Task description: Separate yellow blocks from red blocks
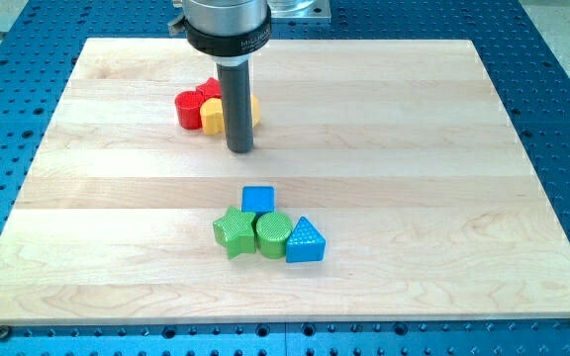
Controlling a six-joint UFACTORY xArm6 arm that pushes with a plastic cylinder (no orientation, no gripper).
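Observation:
A cluster of red and yellow blocks sits at the view's upper left of the wooden board (117, 208). A red cylinder (187, 108) is leftmost, another red block (209, 89) sits behind it, and a yellow block (213, 115) touches both. A second yellow block (254, 109) shows just right of the rod, mostly hidden. My tip (240, 149) rests on the board just below and right of the cluster, close to the yellow blocks.
A second group lies at the board's lower middle: a blue cube (258, 199), a green star (234, 231), a green cylinder (272, 234) and a blue triangle (305, 240), all touching. The blue perforated table (562, 119) surrounds the board.

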